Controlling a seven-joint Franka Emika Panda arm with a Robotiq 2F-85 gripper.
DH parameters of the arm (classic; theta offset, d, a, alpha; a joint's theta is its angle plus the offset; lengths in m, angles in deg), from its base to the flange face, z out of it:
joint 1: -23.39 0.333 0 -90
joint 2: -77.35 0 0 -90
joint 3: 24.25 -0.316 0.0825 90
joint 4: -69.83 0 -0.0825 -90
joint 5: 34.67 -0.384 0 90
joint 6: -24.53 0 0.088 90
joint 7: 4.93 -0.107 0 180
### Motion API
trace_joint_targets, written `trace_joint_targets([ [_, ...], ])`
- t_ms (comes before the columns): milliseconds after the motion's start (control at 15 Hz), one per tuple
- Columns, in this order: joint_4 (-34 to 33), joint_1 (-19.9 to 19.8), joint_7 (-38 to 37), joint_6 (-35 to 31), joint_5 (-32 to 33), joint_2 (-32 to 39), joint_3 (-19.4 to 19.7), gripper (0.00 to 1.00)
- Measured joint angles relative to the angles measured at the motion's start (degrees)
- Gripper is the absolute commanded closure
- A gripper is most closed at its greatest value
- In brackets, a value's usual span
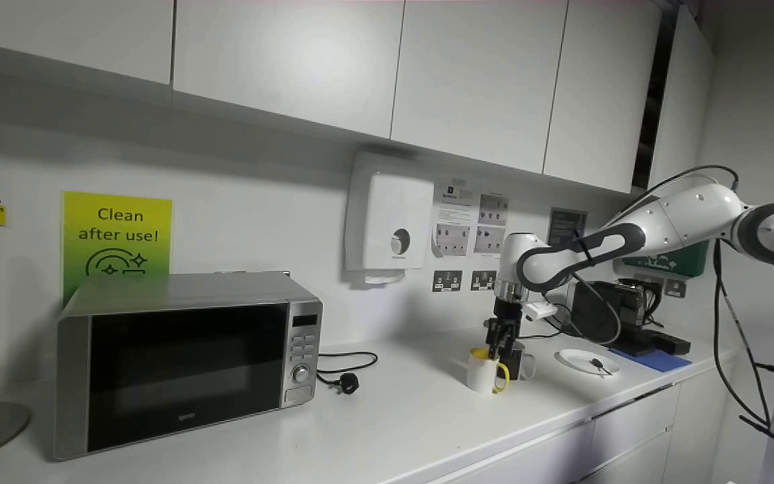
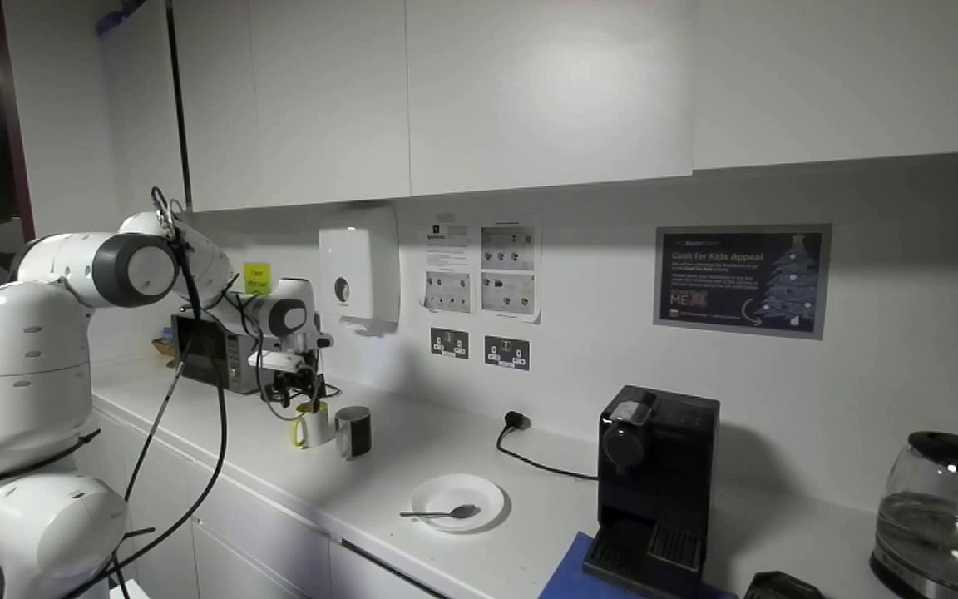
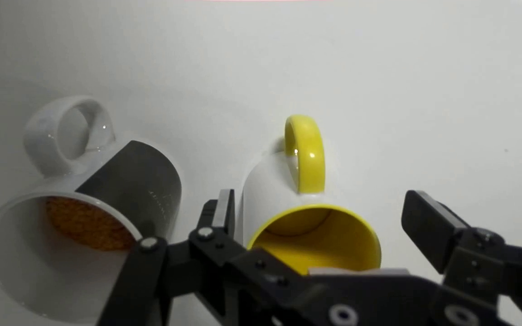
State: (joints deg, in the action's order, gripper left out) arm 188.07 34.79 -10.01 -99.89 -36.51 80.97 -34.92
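One end effector (image 3: 323, 215) has its two fingers (image 3: 428, 226) spread, at both sides of one yellow-rimmed mug (image 3: 268, 194) on the desk (image 3: 379, 113). Near it stands one grey-and-white mug (image 3: 138, 181) with orange grains (image 3: 89, 224) inside; farther, one plate (image 2: 450, 489) carries one spoon (image 2: 463, 512).

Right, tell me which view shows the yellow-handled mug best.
Wrist view: the yellow-handled mug looks large, handle and inside showing, though the tool hides part of it. Both exterior views show it small, upright, handle visible.
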Motion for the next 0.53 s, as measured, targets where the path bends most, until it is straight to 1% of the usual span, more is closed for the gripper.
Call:
trace_joint_targets([
  [533,0.6,-0.46,-0.96,0.12,-0.84,-4.81,0.63,0.0],
])
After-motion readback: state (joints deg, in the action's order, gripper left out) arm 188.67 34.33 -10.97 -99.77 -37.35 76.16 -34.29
